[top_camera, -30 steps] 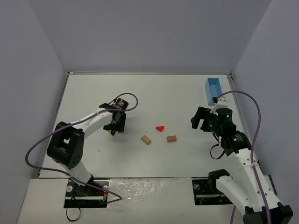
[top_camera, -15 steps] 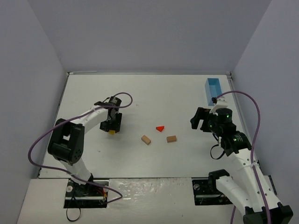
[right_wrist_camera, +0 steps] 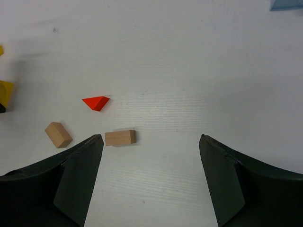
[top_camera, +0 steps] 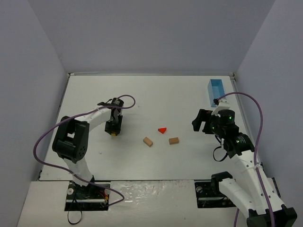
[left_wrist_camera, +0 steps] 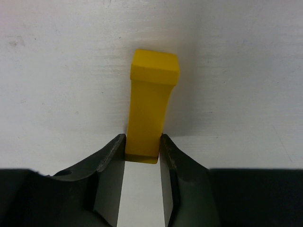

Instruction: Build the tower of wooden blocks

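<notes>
A long yellow block (left_wrist_camera: 152, 109) lies on the white table (top_camera: 156, 99), and my left gripper (left_wrist_camera: 142, 142) is shut on its near end, both pads pressed to its sides. In the top view the left gripper (top_camera: 114, 127) points down at the left-middle of the table, with the yellow block (top_camera: 113, 134) peeking out under it. A red wedge (top_camera: 163, 129) and two tan blocks (top_camera: 148, 141) (top_camera: 173, 140) lie apart near the centre. My right gripper (top_camera: 201, 120) hovers open to their right. Its wrist view shows the gripper (right_wrist_camera: 150, 139) with nothing between the fingers, the tan block (right_wrist_camera: 120, 137) and the red wedge (right_wrist_camera: 96, 102).
A light-blue box (top_camera: 216, 92) stands at the far right edge by the right wall. Walls close in the table at the left, back and right. A second tan block (right_wrist_camera: 58, 135) lies left of the first in the right wrist view.
My left gripper shifted slightly left and its jaws closed onto the yellow block. The right arm and the loose blocks stayed put.
</notes>
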Available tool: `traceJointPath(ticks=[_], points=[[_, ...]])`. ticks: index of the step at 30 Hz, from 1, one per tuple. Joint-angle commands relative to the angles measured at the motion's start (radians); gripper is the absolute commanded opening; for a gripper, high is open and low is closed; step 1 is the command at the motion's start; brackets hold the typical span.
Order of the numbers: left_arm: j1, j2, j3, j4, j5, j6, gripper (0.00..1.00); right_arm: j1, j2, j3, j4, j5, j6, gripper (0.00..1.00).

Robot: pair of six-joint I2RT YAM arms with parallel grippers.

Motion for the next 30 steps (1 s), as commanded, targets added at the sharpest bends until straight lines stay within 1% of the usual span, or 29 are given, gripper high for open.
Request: traceJointPath(ticks=[1, 3, 5, 6, 9, 12, 14, 20, 25, 30], points=[[-0.017, -0.113, 0.013, 0.004, 0.036, 0.003, 0.00, 0.012, 0.028, 0.005, 0.051, -0.071, -0.023, 0.80], [-0.045, -0.173, 0.003, 0.006, 0.038, 0.004, 0.00, 0.021, 0.057, 0.021, 0.052, -0.121, -0.027, 0.79], [-0.099, -0.223, -0.008, 0.006, 0.038, 0.010, 0.00, 0.031, 0.081, 0.039, 0.052, -0.160, -0.022, 0.78], [-0.142, -0.265, -0.013, 0.009, 0.035, 0.015, 0.00, 0.048, 0.100, 0.059, 0.055, -0.181, -0.010, 0.77], [-0.214, -0.358, -0.018, 0.014, 0.050, 0.022, 0.00, 0.121, 0.144, 0.119, 0.063, -0.197, 0.000, 0.74], [-0.261, -0.421, -0.020, 0.019, 0.103, 0.018, 0.00, 0.208, 0.187, 0.172, 0.071, -0.185, 0.000, 0.72], [-0.285, -0.473, -0.015, 0.034, 0.154, 0.017, 0.00, 0.278, 0.236, 0.243, 0.086, -0.192, 0.001, 0.72], [-0.334, -0.594, -0.003, 0.101, 0.224, 0.009, 0.00, 0.390, 0.353, 0.349, 0.167, -0.215, 0.061, 0.71], [-0.349, -0.627, -0.013, 0.164, 0.264, -0.012, 0.00, 0.472, 0.413, 0.403, 0.230, -0.210, 0.110, 0.71], [-0.356, -0.676, -0.028, 0.235, 0.282, -0.064, 0.00, 0.542, 0.476, 0.423, 0.320, -0.183, 0.158, 0.67]])
